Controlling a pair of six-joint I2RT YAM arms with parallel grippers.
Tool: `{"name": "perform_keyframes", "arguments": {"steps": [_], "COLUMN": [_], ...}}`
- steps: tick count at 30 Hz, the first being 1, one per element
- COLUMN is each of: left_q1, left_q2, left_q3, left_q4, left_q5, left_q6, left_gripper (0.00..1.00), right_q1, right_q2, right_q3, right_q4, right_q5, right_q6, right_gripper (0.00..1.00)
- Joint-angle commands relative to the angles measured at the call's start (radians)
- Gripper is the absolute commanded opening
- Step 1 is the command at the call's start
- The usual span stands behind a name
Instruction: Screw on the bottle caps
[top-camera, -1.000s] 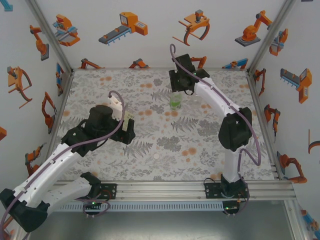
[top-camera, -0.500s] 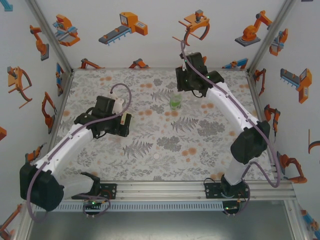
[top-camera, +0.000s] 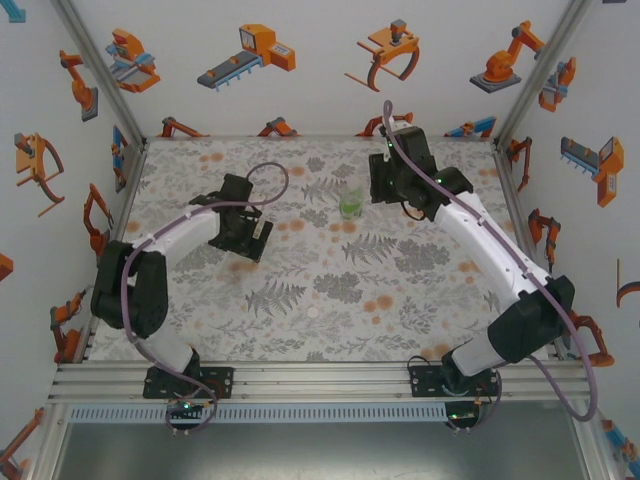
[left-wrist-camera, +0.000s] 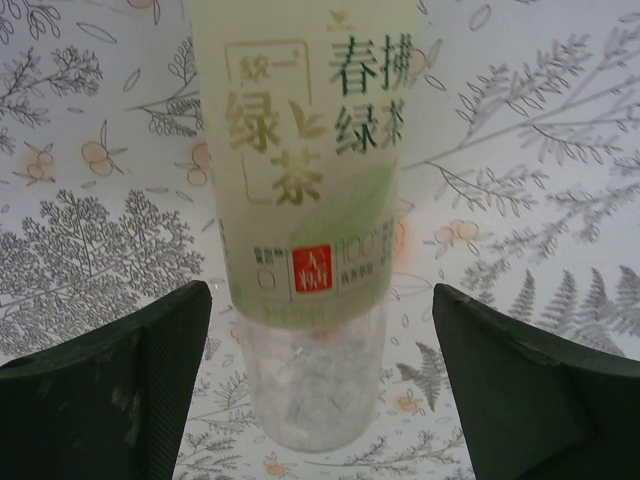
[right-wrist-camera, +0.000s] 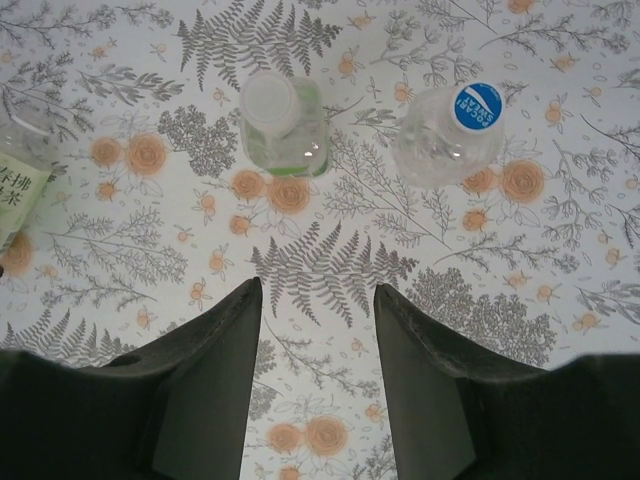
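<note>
Our left tool (left-wrist-camera: 320, 330) stands wide around the pale-label bottle (left-wrist-camera: 300, 150); our right tool (right-wrist-camera: 318, 290), narrower and empty, has shifted right of the green bottle (right-wrist-camera: 283, 125).

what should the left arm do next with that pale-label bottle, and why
Probably close the left gripper on the pale-label bottle. The bottle sits centred between the open fingers with a gap on each side, so nothing holds it yet. A firm grip seems the likely step before any capping.
</note>
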Motion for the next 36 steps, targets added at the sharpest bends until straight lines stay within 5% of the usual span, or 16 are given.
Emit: {"name": "perform_keyframes", "arguments": {"steps": [1,21,36], "left_q1": [0.007,0.011,0.05], "left_q2": [0.065,0.191,-0.175], "left_q3": [0.055,0.122,-0.006], "left_q4": [-0.001,-0.024,0.022], "left_q5": [-0.047,0.025,0.159], "left_q6": [0.034,0.041,0.007], "left_gripper": [0.84,0.58,0.38], "right_q1": [-0.002,-0.002,0.107], "right_q2": [-0.05,-0.115,-0.142], "right_q3": [-0.017,-0.064,-0.069], "right_q4": [0.007,-0.027,-0.09], "right_q5": [0.029,0.058,0.017], "right_q6": [0.015,0.018,0.063], "right_gripper": [0.47,0.47,0.43]}}
